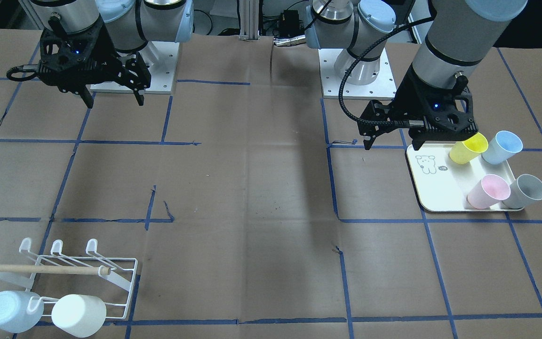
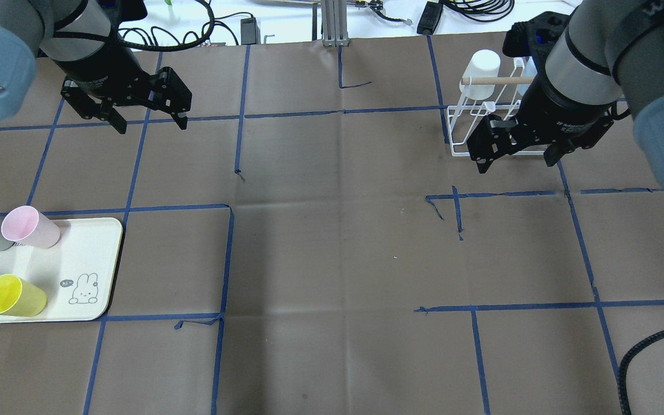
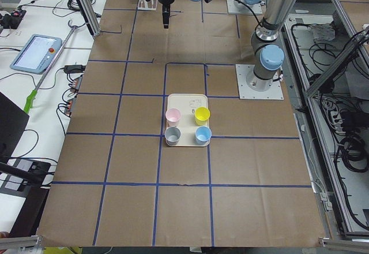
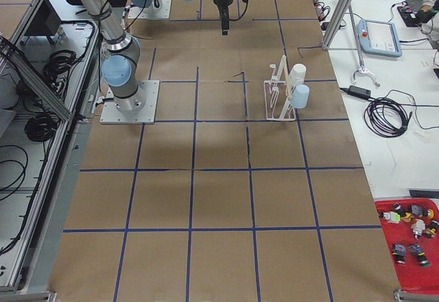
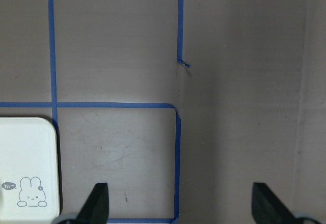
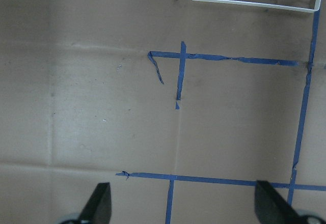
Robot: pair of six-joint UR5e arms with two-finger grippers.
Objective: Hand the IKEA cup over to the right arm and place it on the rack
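Several IKEA cups stand upright on the cream tray (image 1: 433, 188): yellow (image 1: 467, 148), blue (image 1: 501, 147), pink (image 1: 488, 190) and grey (image 1: 525, 190). My left gripper (image 1: 392, 141) hangs open and empty above the table beside the tray's inner end, well away from the yellow cup and touching nothing. The left wrist view shows bare paper between its fingers. The rack (image 1: 111, 270) stands at the far corner on my right. My right gripper (image 2: 515, 164) hovers open and empty just in front of the rack (image 2: 459, 132).
A pale blue cup (image 1: 7, 310) and a white cup (image 1: 78, 314) hang on the rack's outer prongs. A wooden rod (image 1: 40, 269) lies across the rack. Brown paper with blue tape lines covers the table between the two arms.
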